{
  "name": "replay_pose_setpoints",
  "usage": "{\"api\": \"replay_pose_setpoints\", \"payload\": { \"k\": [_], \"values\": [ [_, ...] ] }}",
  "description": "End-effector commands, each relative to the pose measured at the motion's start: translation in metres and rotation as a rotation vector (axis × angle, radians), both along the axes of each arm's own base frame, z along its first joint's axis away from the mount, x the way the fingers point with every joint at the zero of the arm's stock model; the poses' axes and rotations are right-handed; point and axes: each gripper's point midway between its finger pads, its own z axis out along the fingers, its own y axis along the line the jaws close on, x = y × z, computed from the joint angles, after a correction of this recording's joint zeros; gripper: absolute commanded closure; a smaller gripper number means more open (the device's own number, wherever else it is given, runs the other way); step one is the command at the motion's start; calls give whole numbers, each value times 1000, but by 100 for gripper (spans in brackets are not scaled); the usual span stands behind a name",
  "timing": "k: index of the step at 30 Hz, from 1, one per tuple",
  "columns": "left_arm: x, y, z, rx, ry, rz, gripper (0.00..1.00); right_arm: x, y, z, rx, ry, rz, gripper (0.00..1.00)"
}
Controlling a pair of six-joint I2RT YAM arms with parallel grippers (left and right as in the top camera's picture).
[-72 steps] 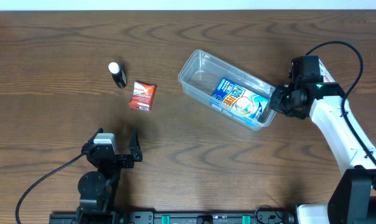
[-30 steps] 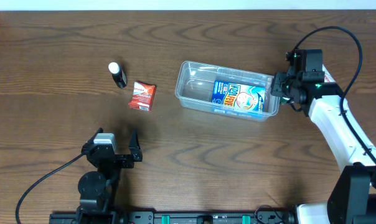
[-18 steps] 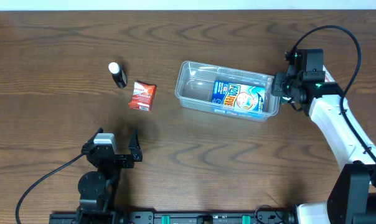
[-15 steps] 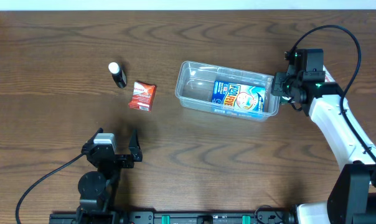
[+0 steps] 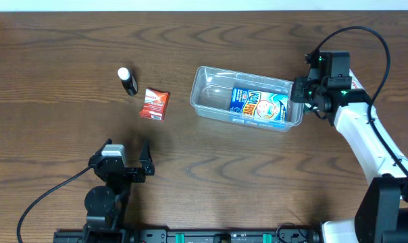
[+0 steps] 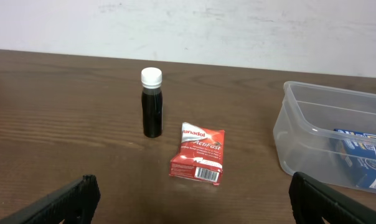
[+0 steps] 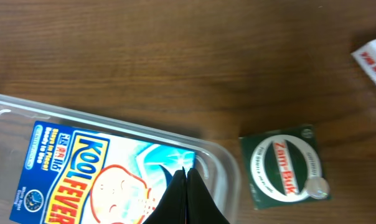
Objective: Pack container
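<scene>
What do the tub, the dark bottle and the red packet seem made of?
The tub: clear glossy plastic; the table shows through it. The bottle: dark and shiny, glass or plastic, unclear; white cap. The packet: likely printed cardboard or foil, slightly crumpled.

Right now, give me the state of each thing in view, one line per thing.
container, open-topped, upright on the table.
Kool Fever box, lying face up inside the container.
dark bottle, upright, white cap on.
red Panadol pack, lying flat on the table, outside the container.
green Zam-Buk pack, flat on the table beside the container's end.
left gripper, fingers open, empty.
right gripper, fingers closed together over the container's end.
</scene>
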Motion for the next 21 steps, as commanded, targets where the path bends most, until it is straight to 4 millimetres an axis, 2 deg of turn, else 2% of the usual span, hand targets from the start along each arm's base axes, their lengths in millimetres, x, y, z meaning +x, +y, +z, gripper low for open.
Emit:
{"api": "replay_pose_setpoints", "payload": {
  "k": [1, 4, 8, 15, 21],
  "values": [
    [0, -2, -14, 14, 30, -11, 2, 3, 16, -9, 29, 21, 20, 99],
    [0, -2, -14, 14, 30, -12, 2, 6, 26, -19, 28, 30, 41, 99],
    [0, -2, -14, 14, 30, -11, 2, 13, 28, -29, 19, 27, 42, 99],
    [0, -2, -14, 14, 30, -11, 2, 27, 27, -23, -9, -38, 60, 99],
    [0, -2, -14, 14, 30, -11, 2, 29, 26, -22, -39, -54, 87, 99]
  ]
}}
